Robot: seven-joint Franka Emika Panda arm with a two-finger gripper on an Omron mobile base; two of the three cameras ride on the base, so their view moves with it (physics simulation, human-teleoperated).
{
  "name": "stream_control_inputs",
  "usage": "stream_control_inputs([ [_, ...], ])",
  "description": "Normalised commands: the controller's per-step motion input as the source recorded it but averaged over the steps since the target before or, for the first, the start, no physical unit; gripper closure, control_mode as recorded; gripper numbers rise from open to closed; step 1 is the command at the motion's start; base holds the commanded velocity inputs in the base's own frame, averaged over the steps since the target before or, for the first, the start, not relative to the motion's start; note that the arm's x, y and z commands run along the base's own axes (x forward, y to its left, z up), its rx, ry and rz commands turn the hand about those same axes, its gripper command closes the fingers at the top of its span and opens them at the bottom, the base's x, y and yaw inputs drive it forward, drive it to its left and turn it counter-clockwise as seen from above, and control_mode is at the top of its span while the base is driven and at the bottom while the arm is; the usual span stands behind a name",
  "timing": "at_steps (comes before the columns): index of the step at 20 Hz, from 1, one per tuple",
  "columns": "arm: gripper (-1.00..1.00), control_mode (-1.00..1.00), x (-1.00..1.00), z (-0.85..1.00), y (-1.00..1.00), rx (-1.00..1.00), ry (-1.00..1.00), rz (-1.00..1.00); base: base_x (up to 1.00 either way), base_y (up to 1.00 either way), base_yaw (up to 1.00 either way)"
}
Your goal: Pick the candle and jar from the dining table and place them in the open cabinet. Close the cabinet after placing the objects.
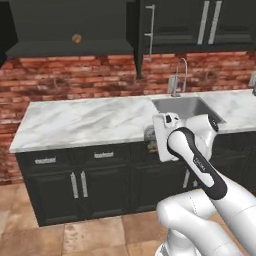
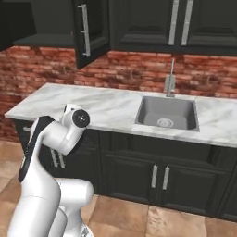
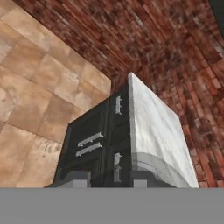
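Arm elbow nearest, claw point(image 3: 105, 177) shut, jar probably held. Candle point(image 1: 76, 38) already on open cabinet point(image 1: 65, 47) shelf, above surface point(image 1: 85, 122) left of sink point(image 1: 185, 107). Jar visible near sink, probably in the claw; you likely must place jar in open cabinet.

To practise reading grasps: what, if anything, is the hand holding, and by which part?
Probably the jar, a small grey-and-tan shape at the front of the shut hand; which part is gripped cannot be told.
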Motion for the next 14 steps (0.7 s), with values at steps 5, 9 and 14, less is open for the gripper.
stream_control_inputs([
  [5,1.0,1.0,0.0,0.0,0.0,0.0,0.0,0.0,0.63,0.34,-0.08],
  [9,1.0,1.0,0.0,0.0,0.0,0.0,0.0,0.0,0.19,0.91,-0.06],
  [14,1.0,1.0,0.0,0.0,0.0,0.0,0.0,0.0,0.09,0.97,-0.05],
])
